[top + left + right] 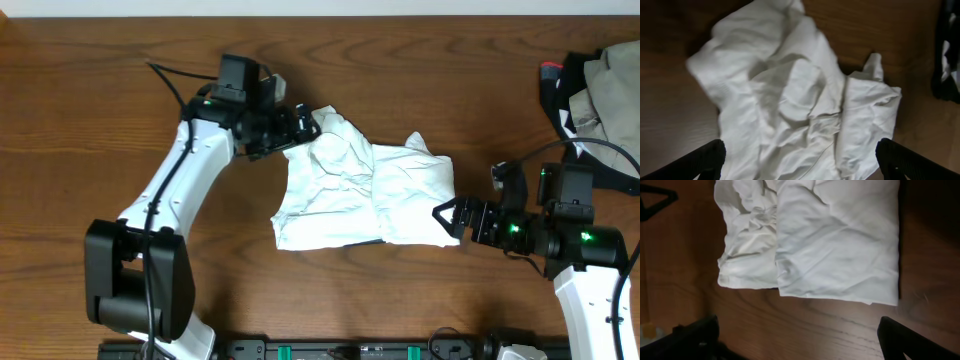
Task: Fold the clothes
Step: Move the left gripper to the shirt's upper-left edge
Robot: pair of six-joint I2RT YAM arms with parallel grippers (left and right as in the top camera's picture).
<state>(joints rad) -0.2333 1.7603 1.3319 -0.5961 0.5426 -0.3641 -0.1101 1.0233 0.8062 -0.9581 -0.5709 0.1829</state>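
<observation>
clothes (360, 190) lay crumpled on bench (100, 100) | left gripper (305, 125) wide, held nothing | right gripper (447, 220) wide, held nothing | pile (600, 90) cut off at edge

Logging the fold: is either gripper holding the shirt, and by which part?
Nothing is held. The left gripper and right gripper are both open, near the edges of the shirt.

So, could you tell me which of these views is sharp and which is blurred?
Overhead: evenly lit, white garment crisp. Left wrist: soft throughout, the garment's edges smeared. Right wrist: sharper, wood grain of the table legible, corners dark.
</observation>
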